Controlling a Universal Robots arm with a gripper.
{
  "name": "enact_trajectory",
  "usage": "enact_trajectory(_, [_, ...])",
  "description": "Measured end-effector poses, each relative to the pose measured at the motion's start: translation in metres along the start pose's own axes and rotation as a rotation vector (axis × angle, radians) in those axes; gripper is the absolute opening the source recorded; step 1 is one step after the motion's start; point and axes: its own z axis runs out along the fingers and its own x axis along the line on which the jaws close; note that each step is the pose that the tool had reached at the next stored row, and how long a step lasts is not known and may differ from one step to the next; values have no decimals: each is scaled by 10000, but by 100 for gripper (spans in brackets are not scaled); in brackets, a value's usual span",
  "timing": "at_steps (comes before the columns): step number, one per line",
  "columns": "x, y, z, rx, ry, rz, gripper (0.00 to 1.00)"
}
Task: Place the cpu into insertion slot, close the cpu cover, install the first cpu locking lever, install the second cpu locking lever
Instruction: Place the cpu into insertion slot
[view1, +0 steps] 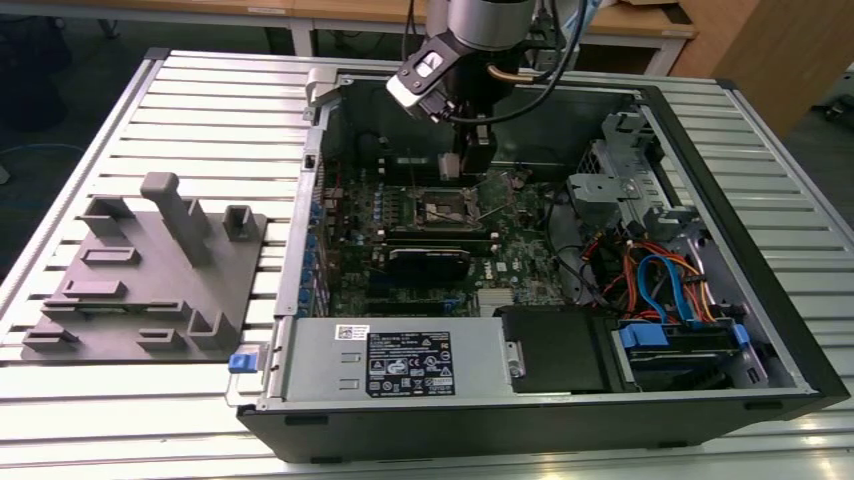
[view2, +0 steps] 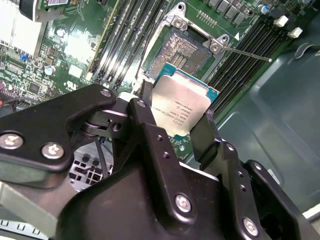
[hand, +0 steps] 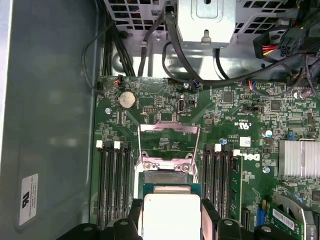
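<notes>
1. Placement of the cpu (view2: 182, 107) is the step in hand. The gripper (view2: 177, 107) has its fingers (view2: 210, 135) clamped on two opposite edges of the chip, whose metal top faces the camera in both wrist views.
2. Measured against the insertion slot (view2: 182, 52), the cpu hangs close above it and a little off to one side. It is not yet seated, and the slot's dark contact field lies bare.
3. The cpu cover (hand: 168, 128) stands swung up at the slot's edge away from the gripper. A thin locking lever (view2: 247, 54) juts out from the slot's corner, so neither looks closed.
4. By my reading, seating calls for squaring the chip to the slot's rim, centring it and lowering it level — a tilted drop could harm the contacts.
</notes>
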Motion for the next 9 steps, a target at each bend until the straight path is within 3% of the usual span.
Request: enact_trajectory(9, [0, 0, 2, -1, 3, 0, 54])
